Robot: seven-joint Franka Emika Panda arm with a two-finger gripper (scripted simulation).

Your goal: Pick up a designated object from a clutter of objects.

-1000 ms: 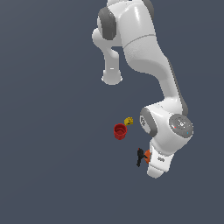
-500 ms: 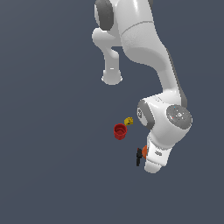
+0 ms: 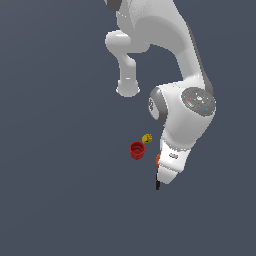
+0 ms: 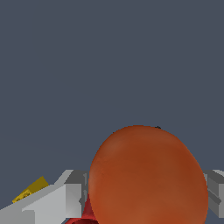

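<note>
The orange ball (image 4: 146, 170) fills the wrist view, held between the two grey fingers (image 4: 65, 194) of my gripper (image 4: 144, 199), which press on it from both sides. In the exterior view only a sliver of the ball (image 3: 157, 160) shows beside the white hand, and my gripper (image 3: 162, 176) points down over the clutter. The red cup (image 3: 137, 150) stands towards the exterior view's left of the hand, with the tiny yellow lump (image 3: 146, 138) just behind it. The thin black stick (image 3: 158, 184) pokes out below the hand's tip.
In the wrist view the red cup (image 4: 85, 214) shows just past the ball, and the yellow lump (image 4: 30, 190) lies beyond one finger. The arm's white links (image 3: 185, 115) tower over the items. The dark grey floor (image 3: 60, 200) spreads all around.
The hand has swung towards the exterior view's left and tilted. The orange ball has moved with it, closer to the red cup. Cup, lump and stick have stayed put.
</note>
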